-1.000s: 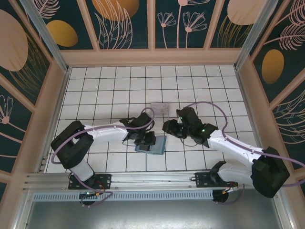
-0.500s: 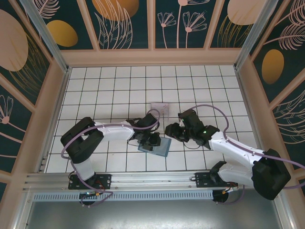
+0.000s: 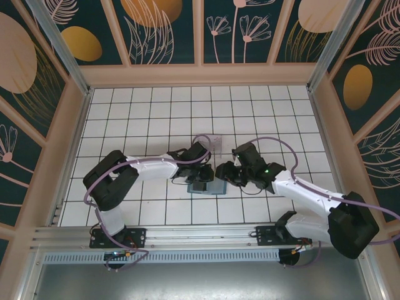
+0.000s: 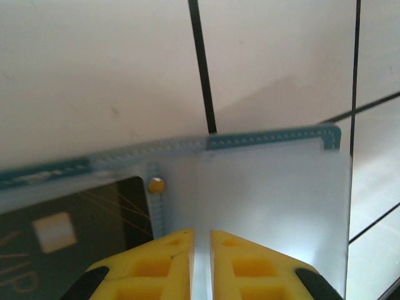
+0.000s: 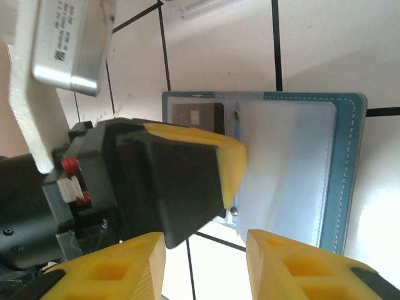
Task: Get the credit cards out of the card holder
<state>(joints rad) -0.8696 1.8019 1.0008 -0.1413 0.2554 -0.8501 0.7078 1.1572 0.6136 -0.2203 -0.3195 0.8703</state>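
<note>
Card holder (image 3: 216, 187) lies open and flat on the white-tiled desk (image 3: 156, 112), near the front, between the two arms. Clear box (image 3: 209, 142) sits just behind it, apart from it.

L tool (image 4: 201, 242) is down on the holder's middle. Its yellow fingers (image 4: 165, 265) are narrow, w/ just a thin slit between them, and the tips are by the spine, a bit short of the brass stud (image 4: 156, 185). Can't tell if they pinch the clear sleeve or only press on it. From the R wrist cam, that tool covers most of the holder's card side.

One dark card (image 4: 94, 219) is inside the pocket beside the spine, under the clear window; chip and "VIP" lettering are readable. The other half is a pale frosted pane w/ a blue stitched border. Can't see if there's a card in there.

R tool (image 5: 203, 265) hangs above the holder's edge, close to the L tool. Its jaws are part open w/ nothing between them, touching neither holder nor card.
</note>
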